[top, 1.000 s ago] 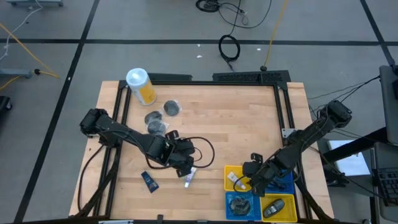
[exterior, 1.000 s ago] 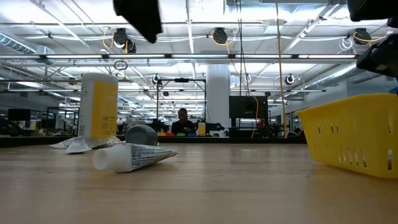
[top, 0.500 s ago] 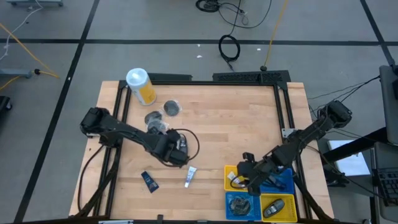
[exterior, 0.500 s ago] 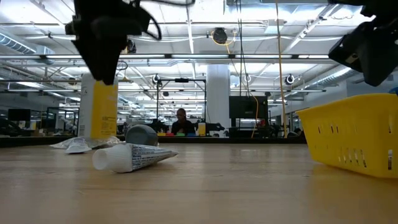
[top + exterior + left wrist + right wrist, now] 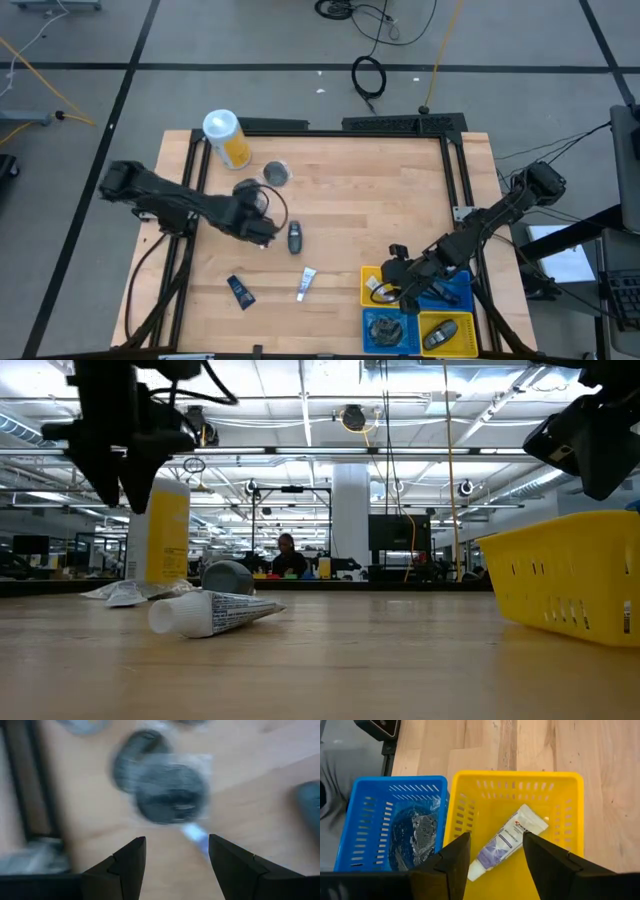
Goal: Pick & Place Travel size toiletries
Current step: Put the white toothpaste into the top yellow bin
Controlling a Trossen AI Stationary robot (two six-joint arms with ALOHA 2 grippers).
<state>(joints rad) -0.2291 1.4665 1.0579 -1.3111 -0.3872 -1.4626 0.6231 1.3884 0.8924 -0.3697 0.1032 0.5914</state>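
1. Since half a second ago the left gripper has pulled back toward the table's left side; it now hangs over the round grey jar near the left rail.
2. A dark oval object now lies in the open on the wood just beside the left gripper, on the spot that the gripper covered in the earlier high view.
3. The left gripper's fingers stand spread with nothing between them; its wrist view looks down on a blurred grey jar in clear wrap.
4. In the low view the left arm has shifted further left and now hangs in front of the large yellow canister.
5. The right gripper has barely moved: it hovers over the near-right bins, above the yellow bin.
6. Its fingers are apart and hold nothing; a white tube lies slanted in the yellow bin beneath them, and a wrapped item rests in the blue bin beside it.
7. A second grey jar sits near the canister.
8. A white tube and a dark blue tube lie on the wood near the front edge, well apart from both grippers; the white one shows in the low view.
9. A person sits far off in the room behind.
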